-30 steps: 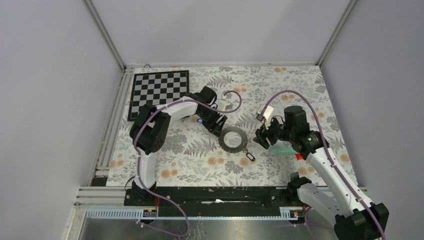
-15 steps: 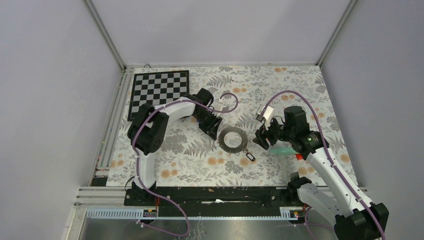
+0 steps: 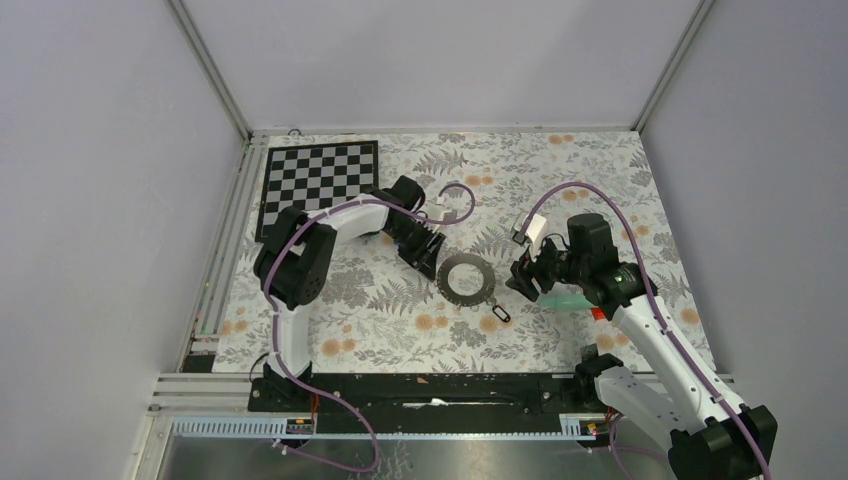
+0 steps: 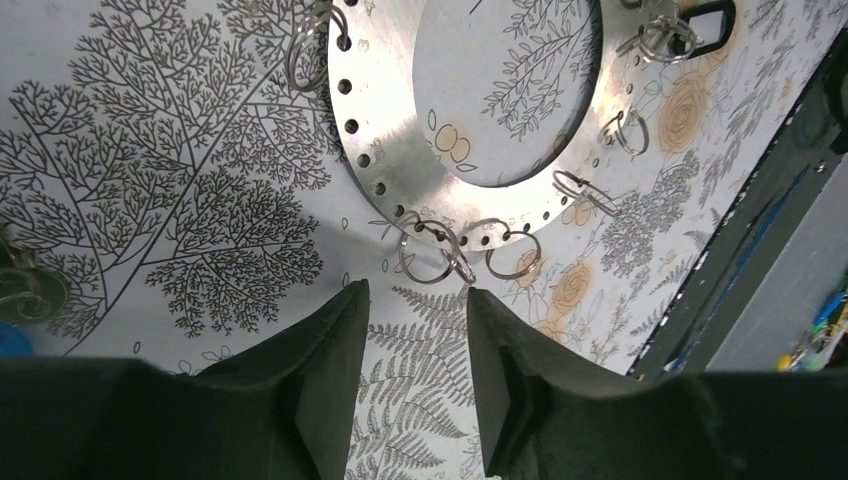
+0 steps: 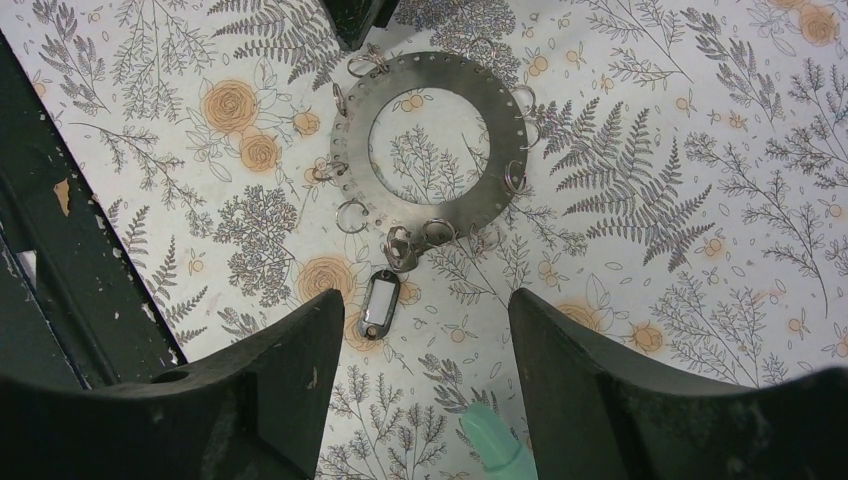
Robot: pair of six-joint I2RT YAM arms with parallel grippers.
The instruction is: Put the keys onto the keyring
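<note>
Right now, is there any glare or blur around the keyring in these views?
Left wrist view: a bright sheen washes over the keyring, and the left gripper looms dark and soft-edged. Right wrist view: the keyring is evenly lit and sharp; the teal stick at the bottom edge is blurred. Top view: even light, no glare, but the keyring is too small for detail.

left gripper (image 3: 427, 250) has slid a touch, still low beside the keyring (image 3: 450, 279) rim, and its jaws pinched in partway, still nothing between them.
</note>
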